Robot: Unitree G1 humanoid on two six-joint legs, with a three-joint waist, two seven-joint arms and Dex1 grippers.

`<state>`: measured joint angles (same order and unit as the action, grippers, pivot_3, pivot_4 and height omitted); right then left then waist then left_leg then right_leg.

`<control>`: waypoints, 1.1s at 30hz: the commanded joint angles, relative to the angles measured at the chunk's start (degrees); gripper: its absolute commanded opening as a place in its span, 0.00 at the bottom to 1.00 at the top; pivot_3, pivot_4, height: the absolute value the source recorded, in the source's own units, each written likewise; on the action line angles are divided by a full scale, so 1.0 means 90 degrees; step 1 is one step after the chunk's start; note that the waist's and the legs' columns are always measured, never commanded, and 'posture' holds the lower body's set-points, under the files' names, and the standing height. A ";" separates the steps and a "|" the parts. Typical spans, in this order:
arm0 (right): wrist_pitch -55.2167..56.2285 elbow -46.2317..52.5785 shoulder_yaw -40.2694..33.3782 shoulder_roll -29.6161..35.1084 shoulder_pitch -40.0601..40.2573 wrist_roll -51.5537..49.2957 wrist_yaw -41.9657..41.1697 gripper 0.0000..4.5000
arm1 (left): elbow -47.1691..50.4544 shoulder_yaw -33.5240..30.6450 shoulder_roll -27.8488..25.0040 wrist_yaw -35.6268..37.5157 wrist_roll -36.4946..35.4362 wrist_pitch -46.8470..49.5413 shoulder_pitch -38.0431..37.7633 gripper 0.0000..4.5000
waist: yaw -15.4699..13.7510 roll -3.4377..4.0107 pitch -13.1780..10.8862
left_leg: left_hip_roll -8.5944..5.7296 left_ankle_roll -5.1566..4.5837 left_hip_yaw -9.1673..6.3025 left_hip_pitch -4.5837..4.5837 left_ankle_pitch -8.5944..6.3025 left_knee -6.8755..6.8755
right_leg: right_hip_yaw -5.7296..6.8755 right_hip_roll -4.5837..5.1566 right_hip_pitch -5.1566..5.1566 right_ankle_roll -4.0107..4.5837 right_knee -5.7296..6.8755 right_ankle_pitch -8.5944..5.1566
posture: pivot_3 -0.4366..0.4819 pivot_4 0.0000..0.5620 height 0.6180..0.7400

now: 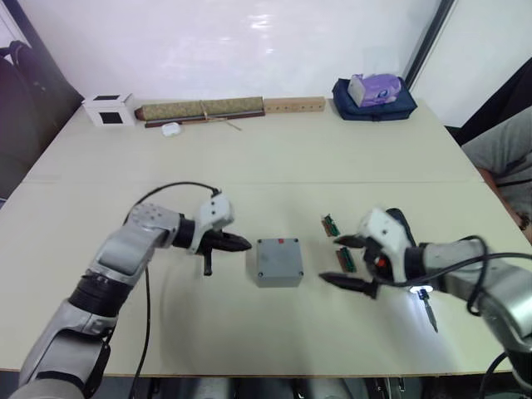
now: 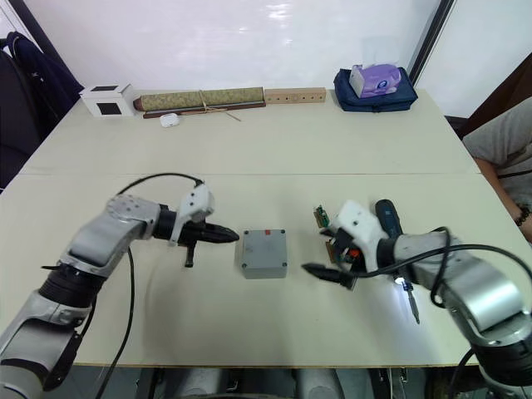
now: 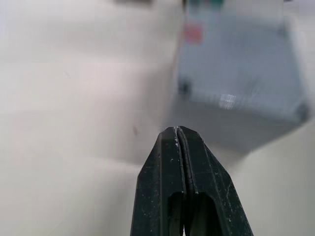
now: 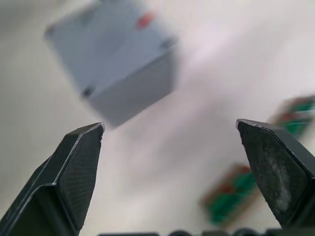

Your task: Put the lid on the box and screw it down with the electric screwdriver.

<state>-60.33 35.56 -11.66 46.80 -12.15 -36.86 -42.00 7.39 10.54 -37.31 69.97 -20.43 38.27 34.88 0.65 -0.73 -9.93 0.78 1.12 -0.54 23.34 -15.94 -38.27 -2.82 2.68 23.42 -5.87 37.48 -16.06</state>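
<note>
Left hand (image 1: 241, 243) pinched empty beside the box (image 1: 278, 261); right hand (image 1: 345, 261) wide.

Electric screwdriver (image 1: 407, 249) mostly hidden behind right gripper (image 1: 349, 262). Green strips (image 4: 236, 194) blurred, cut by finger. Seated person (image 1: 503, 162) cropped at frame edge.

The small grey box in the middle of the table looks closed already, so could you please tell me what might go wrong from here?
1. The open right end effector is near the grey square box and the green circuit strips; moving on could knock them.
2. The black and blue electric screwdriver lies partly under the right arm, so grasping it may be awkward.
3. The shut left end effector is beside the box and could nudge it.
</note>
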 commanded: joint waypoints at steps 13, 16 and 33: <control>0.1894 -0.2175 0.0752 -0.1677 -0.0276 0.1679 0.1655 0.60 | 0.0248 -0.0210 0.0439 -0.0619 -0.0632 0.0513 0.0395 0.00 | 0.0026 -0.0008 0.0008 | -0.0006 0.0004 0.0012 -0.0005 0.0003 0.0002 | -0.0011 -0.0002 0.0007 0.0000 0.0010 0.0000 | 0.48 0.27 1.00; 0.1920 -0.2143 0.0877 -0.1701 -0.0268 0.1726 0.1586 0.54 | 0.0266 -0.0180 0.0434 -0.0674 -0.0659 0.0541 0.0384 0.00 | 0.0021 -0.0008 0.0008 | -0.0006 0.0005 0.0012 -0.0005 0.0003 0.0002 | -0.0010 0.0000 0.0006 0.0000 0.0010 0.0000 | 0.48 0.27 1.00; 0.2202 -0.2556 0.1175 -0.1812 -0.0497 0.2034 0.1531 0.29 | 0.0118 0.0020 0.0348 -0.0674 -0.0533 0.0333 0.0283 0.00 | 0.0021 -0.0008 0.0008 | -0.0007 0.0005 0.0013 -0.0006 0.0003 0.0002 | -0.0010 -0.0001 0.0006 0.0000 0.0010 0.0000 | 0.48 0.27 1.00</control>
<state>-41.77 11.84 -0.58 30.50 -15.96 -18.93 -28.02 7.57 10.66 -33.67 63.68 -25.28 42.12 37.53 0.84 -0.80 -9.86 0.72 1.17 -0.43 23.28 -15.91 -38.26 -2.91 2.68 23.47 -5.87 37.57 -16.06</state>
